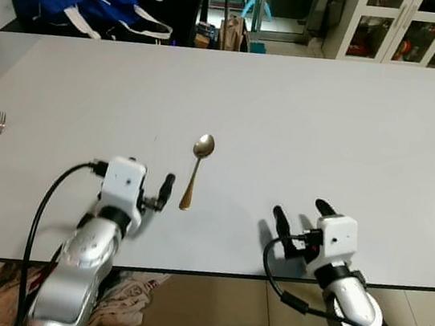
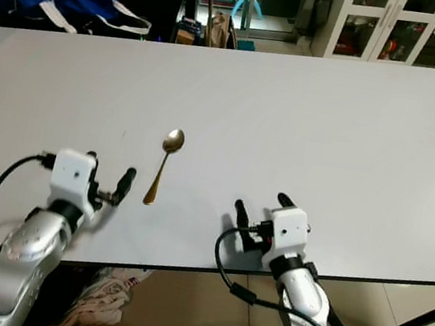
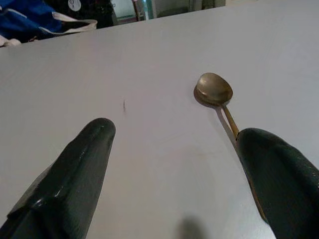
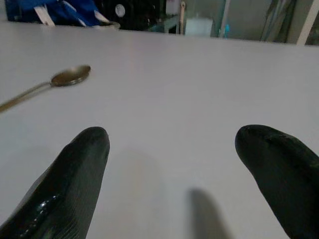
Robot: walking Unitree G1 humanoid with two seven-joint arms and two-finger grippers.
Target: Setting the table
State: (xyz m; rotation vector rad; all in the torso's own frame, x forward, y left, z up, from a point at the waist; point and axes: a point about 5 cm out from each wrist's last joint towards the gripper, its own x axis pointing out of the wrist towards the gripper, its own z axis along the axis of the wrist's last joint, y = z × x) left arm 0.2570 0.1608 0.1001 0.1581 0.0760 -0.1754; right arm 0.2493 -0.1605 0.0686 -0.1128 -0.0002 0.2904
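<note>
The brass spoon [image 1: 197, 168] lies mid-table [image 1: 327, 130], just beside the left end effector [image 1: 149, 190], whose fingers are apart. I'd straddle the thin handle squarely, then close low. The right end effector [image 1: 301, 218] hovers spread, empty.

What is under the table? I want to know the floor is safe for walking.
Under the white table, by its near edge, crumpled cloth lies on tiled floor. Farther under, the tabletop hides everything.
</note>
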